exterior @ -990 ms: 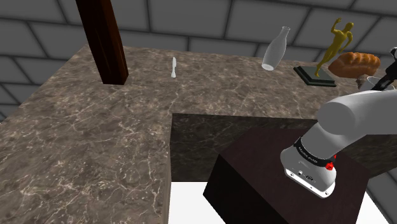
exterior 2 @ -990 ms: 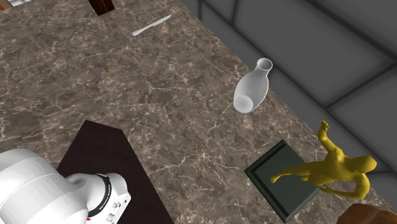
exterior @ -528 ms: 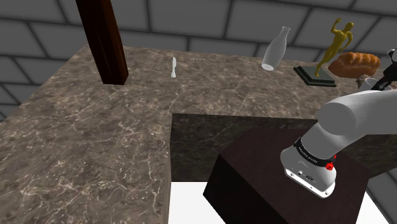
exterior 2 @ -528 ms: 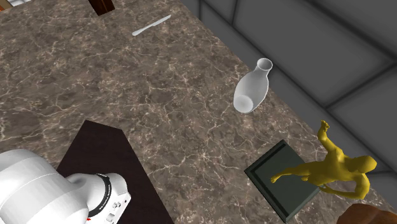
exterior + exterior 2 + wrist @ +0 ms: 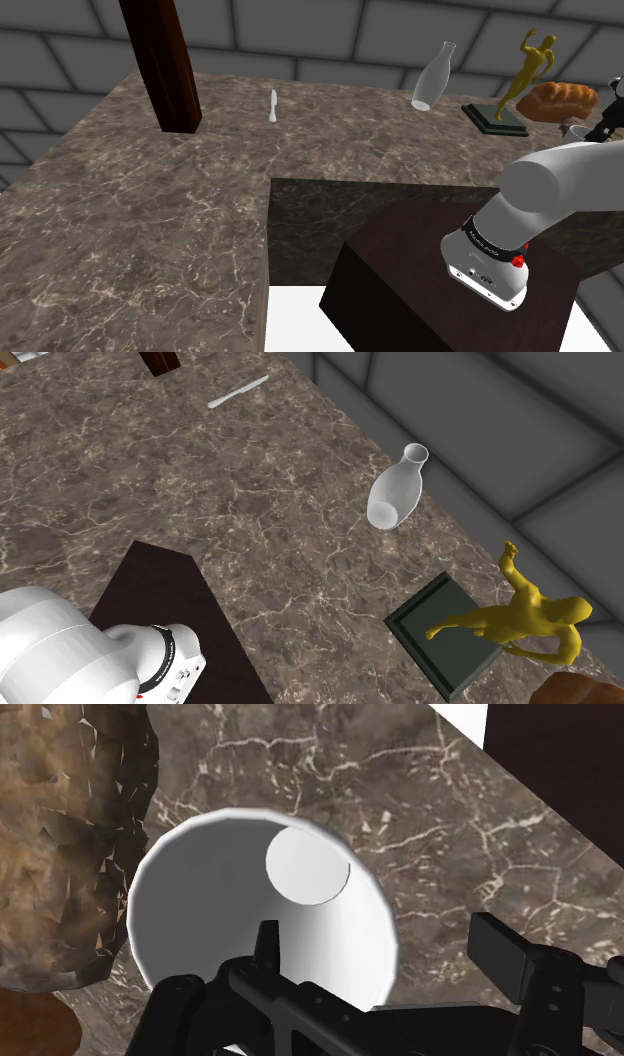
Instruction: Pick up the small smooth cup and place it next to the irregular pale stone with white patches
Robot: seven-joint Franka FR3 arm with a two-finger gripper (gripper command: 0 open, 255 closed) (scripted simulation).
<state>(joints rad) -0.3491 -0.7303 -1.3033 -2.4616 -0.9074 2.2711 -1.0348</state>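
Cup [image 5: 205, 904]: small, plain white and smooth-walled. It stood upright on the countertop with its mouth toward the wrist camera and its flat round base visible inside. It was just beside the stone.
Handling (judged): probably light and rigid, with a slick surface that gave little friction. An off-centre squeeze could make it skid or tip. The material did not show, so its fragility could not be told.
Hold (judged): a pinch across the wall at the rim, on the side away from the stone, looked the readiest grip.
Gripper [image 5: 380, 942]: spread wide and gripping nothing. One finger hung over the cup's interior. The other finger [image 5: 500, 949] was outside the wall, with a gap showing between them.
Stone [image 5: 70, 834]: irregular, rough and mottled brown with pale flecks. Whether it touched the cup could not be told.
Countertop [image 5: 440, 814]: brown marbled surface with pale veins.
Loaf [image 5: 557, 100]: brown, at the counter's far end beside a golden statuette [image 5: 526, 62].
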